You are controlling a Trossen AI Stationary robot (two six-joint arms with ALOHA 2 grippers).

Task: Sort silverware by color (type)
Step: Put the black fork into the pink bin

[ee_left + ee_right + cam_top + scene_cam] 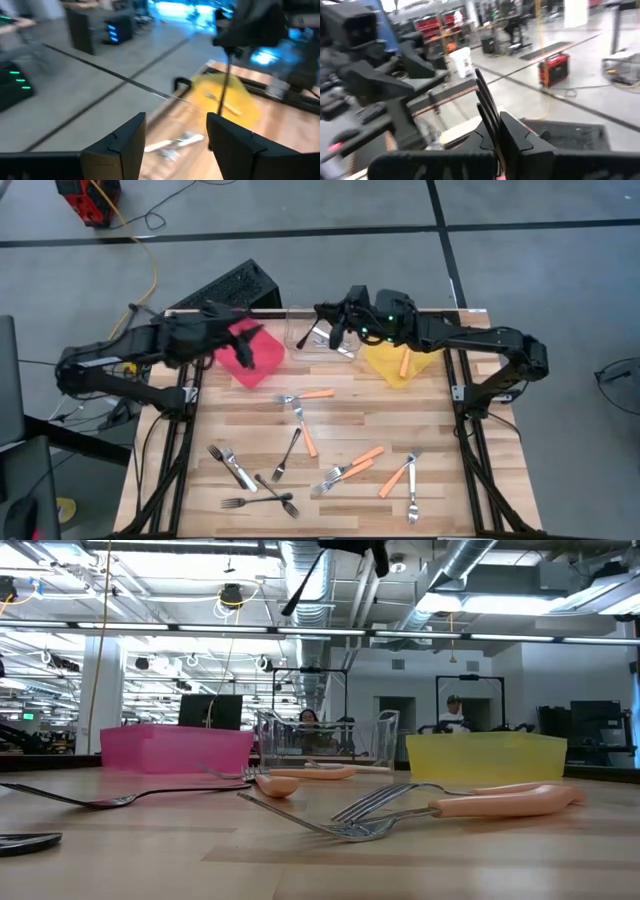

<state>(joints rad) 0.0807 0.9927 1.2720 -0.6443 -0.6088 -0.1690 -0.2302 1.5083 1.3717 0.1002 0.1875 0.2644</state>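
My right gripper (pixel 328 313) hangs high over the clear bin (pixel 305 340) at the table's far edge, shut on a dark fork (pixel 223 80). The fork also shows in the right wrist view as the dark fork (pixel 482 100) and at the top of the low view as the dark fork (pixel 305 590). My left gripper (pixel 175 120) stands open and empty above the red bin (pixel 250 362), facing the right gripper. Several more forks lie flat on the wood: orange-handled ones (pixel 362 461), silver ones (pixel 232 468) and dark ones (pixel 262 502). My right gripper pinches the dark fork's thin shaft (pixel 489 125) between its two fingers (pixel 520 142), near one end of the fork; which end cannot be told. The fingers lie level, coming from the table's right, across the fork. The fork hangs slanting below them, clear of table and bins.
The yellow bin (pixel 400 368) at the far right holds an orange-handled fork (pixel 405 362). The clear bin holds silver forks (pixel 340 348). People show in the room behind, in the low view. Bare wood lies between the bins and the scattered forks.
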